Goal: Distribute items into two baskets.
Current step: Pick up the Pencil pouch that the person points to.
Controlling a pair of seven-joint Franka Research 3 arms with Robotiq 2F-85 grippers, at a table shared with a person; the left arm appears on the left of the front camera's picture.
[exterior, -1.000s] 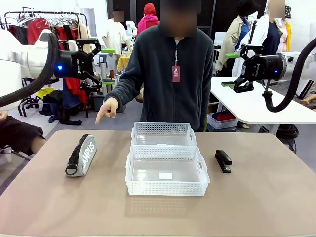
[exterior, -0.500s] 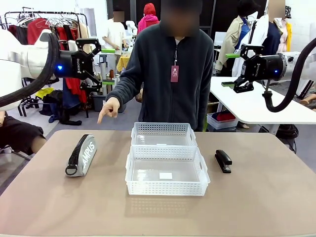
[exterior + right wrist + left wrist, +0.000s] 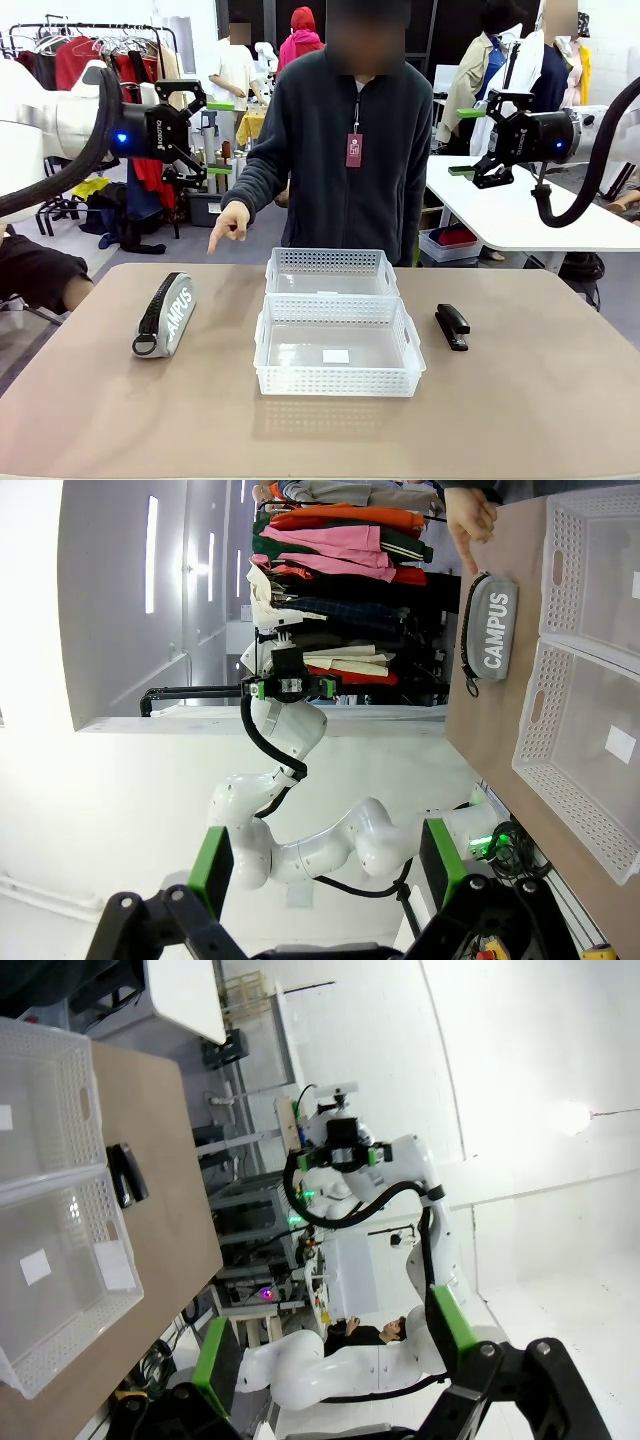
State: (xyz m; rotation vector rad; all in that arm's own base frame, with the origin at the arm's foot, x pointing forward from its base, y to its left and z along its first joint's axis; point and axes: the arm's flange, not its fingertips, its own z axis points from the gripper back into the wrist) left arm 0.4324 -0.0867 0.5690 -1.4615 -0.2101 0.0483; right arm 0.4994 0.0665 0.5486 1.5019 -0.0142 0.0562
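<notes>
Roughly parallel, pouch (image 3: 166,315) and stapler (image 3: 452,326) lie lengthwise front to back

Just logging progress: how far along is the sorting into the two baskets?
Done: nothing yet. The pouch lies on the table left of the near basket and far basket, the stapler to their right. In hand: nothing; the left pincer and right pincer hang open above the table, while the person's hand points toward the pouch. Left: both items go into baskets.
</notes>
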